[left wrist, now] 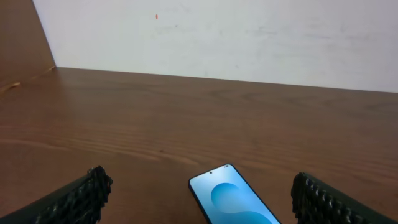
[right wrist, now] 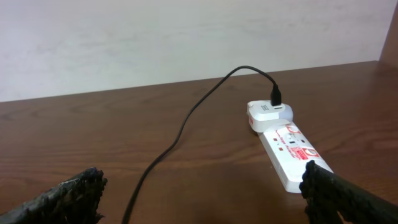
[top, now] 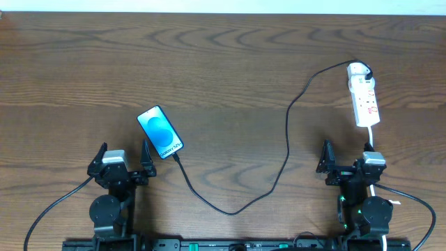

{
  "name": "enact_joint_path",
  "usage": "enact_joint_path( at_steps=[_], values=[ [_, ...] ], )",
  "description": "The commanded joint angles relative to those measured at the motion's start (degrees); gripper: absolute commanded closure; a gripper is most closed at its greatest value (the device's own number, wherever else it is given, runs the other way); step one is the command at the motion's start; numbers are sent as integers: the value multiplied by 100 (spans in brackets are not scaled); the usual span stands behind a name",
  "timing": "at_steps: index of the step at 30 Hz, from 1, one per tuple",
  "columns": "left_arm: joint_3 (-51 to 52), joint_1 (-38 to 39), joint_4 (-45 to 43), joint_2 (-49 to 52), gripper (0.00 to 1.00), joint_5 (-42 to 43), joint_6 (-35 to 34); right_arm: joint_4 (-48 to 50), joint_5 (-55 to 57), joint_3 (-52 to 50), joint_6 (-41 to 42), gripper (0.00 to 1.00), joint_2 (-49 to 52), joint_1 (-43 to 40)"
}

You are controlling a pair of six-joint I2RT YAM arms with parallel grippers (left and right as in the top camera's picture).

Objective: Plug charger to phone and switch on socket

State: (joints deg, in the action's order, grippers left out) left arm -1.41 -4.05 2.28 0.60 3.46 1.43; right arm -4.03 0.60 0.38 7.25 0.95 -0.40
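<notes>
scanning from the left side of the bench (top: 223,63): the left fingers (top: 147,157) sit low near the front edge, spread wide apart and holding nothing. from the left wrist view, both dark textured fingers (left wrist: 81,199) frame the bottom corners, with wood and part of the phone between them.

just ahead of them lies the phone (top: 160,132), flat on the bench, screen up and glowing blue, turned on a slant. it sits a little right of that hand, close to the right finger but not touching it. the wrist view catches its top end (left wrist: 233,199) between the fingers.

moving on, the charger (top: 287,139) meets the phone's near short edge, loops toward the front of the bench, then climbs up the middle and arcs over to the far right.

there it drops into a white adapter (right wrist: 268,114) seated at the far end of the socket (top: 364,97). the socket lies flat, lengthwise front to back, with red marks on top; switch position too small to tell. its white cord (top: 373,136) trails back toward the right arm.

and the right fingers (top: 325,157) are apart too, empty, parked short of the socket's near end, not touching it.
</notes>
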Motion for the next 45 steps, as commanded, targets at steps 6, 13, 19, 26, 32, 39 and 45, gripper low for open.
enact_joint_path(
  at_steps=[6,13,19,26,32,39,45],
  values=[
    [118,11,173,-37,5,-50,-46,-26,42,-7,83,1,-66,50],
    [118,11,173,-37,5,-50,-46,-26,9,-7,-22,1,-66,50],
    [118,11,173,-37,5,-50,-46,-22,-262,-7,-522,1,-66,50],
    [118,11,173,-37,5,-50,-46,-22,-271,-7,-498,1,-66,50],
    [118,11,173,-37,5,-50,-46,-24,-225,-7,-452,1,-63,50],
    [118,11,173,-37,5,-50,-46,-24,-225,-7,-452,1,-63,50],
    [118,11,173,-37,5,-50,-46,-24,-225,-7,-452,1,-63,50]
  ],
)
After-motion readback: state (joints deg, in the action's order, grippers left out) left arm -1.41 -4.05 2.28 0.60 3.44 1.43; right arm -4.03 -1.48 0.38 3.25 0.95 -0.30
